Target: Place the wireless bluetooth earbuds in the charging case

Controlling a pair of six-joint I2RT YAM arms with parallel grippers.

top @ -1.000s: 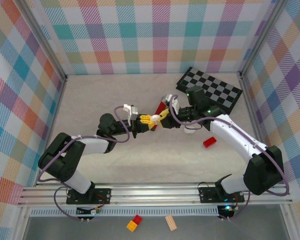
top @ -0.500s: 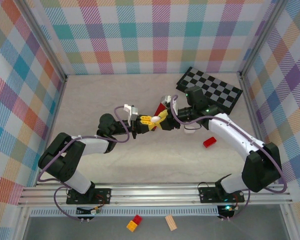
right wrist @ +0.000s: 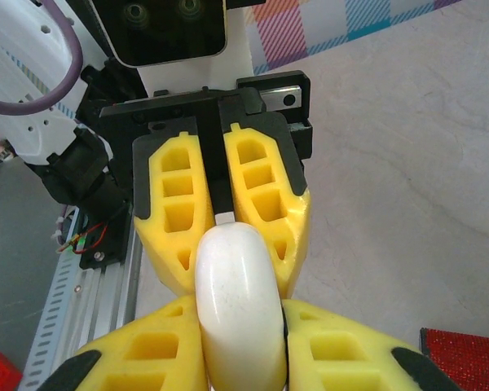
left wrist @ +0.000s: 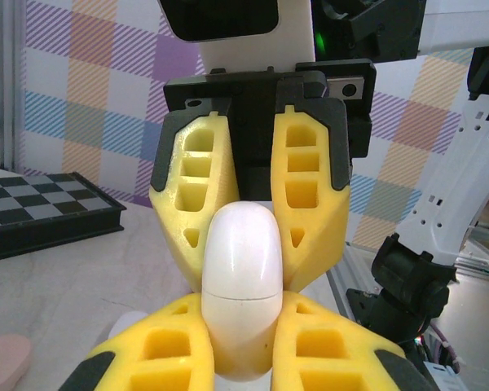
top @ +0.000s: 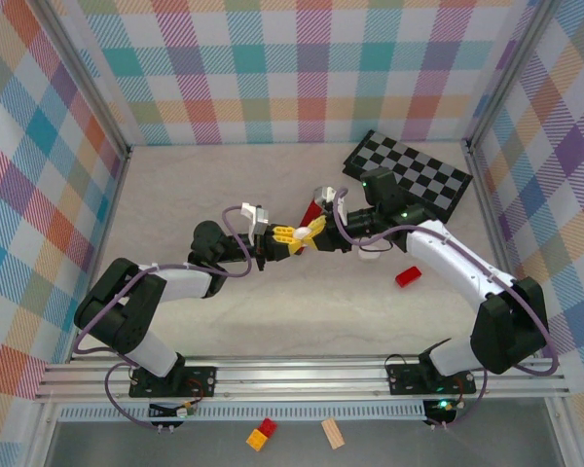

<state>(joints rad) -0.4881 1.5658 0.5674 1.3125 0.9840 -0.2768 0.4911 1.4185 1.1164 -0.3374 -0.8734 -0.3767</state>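
Observation:
A white pebble-shaped charging case [top: 285, 233] hangs above the middle of the table, its lid shut along a thin seam [left wrist: 236, 281]. My left gripper [top: 275, 237] is shut on one end of it, its yellow fingers [left wrist: 155, 350] pressed to both sides. Facing it, my right gripper [top: 311, 232] is shut on the other end [right wrist: 238, 309], its fingers [right wrist: 334, 346] tight against the shell. The two grippers meet nose to nose. The earbuds are hidden from me.
A black-and-white chequered board [top: 409, 175] lies at the back right. A red block [top: 407, 277] sits under the right arm, a small white thing [top: 370, 255] beside it. A red object [top: 313, 212] lies behind the grippers. A pinkish rounded thing [left wrist: 4, 362] rests on the table.
The right gripper stayed almost in place and closed further on the case. The left gripper kept its hold and barely moved.

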